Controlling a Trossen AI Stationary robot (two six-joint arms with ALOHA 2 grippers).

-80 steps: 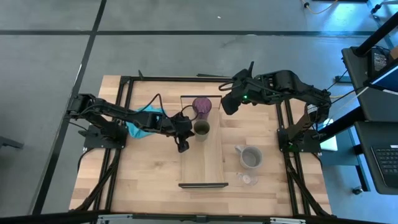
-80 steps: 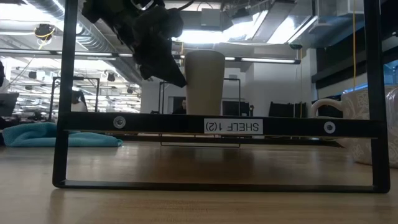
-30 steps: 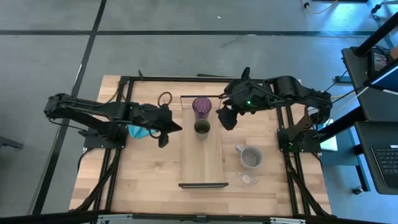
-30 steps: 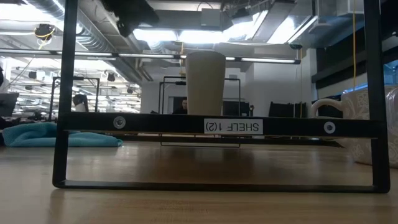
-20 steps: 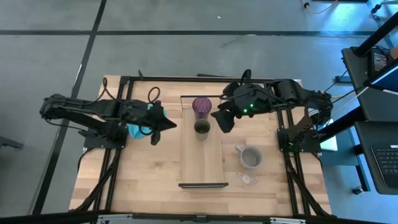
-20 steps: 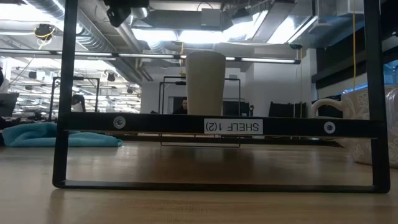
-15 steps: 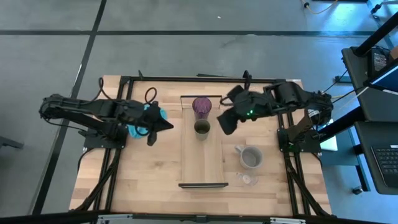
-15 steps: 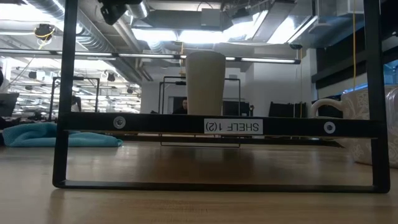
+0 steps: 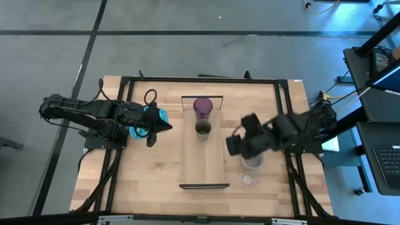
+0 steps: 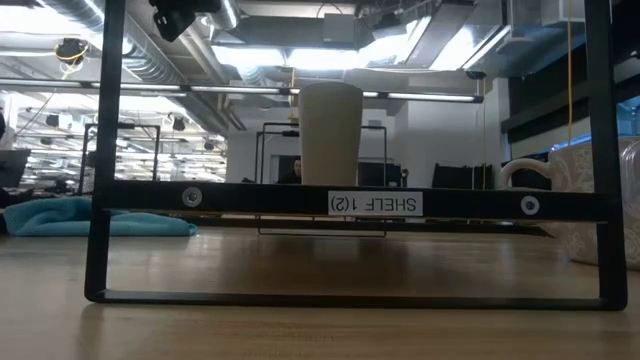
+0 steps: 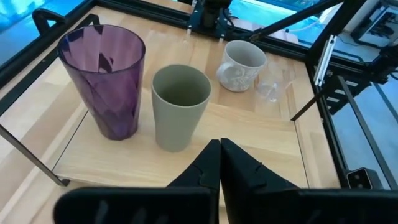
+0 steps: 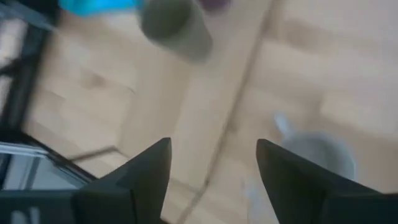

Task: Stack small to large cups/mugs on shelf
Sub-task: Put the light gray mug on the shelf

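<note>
A tall purple tumbler (image 9: 202,106) and a small olive cup (image 9: 202,129) stand upright on the far half of the long light-wood shelf (image 9: 203,165). A grey handled mug (image 9: 253,163) and a tiny clear glass (image 9: 249,180) stand on the tabletop to the shelf's right. My right gripper (image 9: 234,145) is open and empty, between the shelf and the mug, and its arm partly covers the mug. My left gripper (image 9: 153,129) is shut and empty, left of the shelf beside the teal cloth (image 9: 139,130). The left wrist view shows the tumbler (image 11: 106,81), the cup (image 11: 180,106), the mug (image 11: 241,65) and the glass (image 11: 272,87).
The tabletop's black rails (image 9: 119,156) run along its left and right sides. The shelf's black end frame (image 10: 350,203) fills the low view, with the olive cup (image 10: 330,135) behind it. Bare shelf board lies on the near side of the olive cup.
My right gripper has moved from beside the tumbler toward the table's near edge and a little to the right, ending next to the grey mug. My left gripper has drawn back a little toward the table's left edge, away from the olive cup. The cups have stayed in place.
</note>
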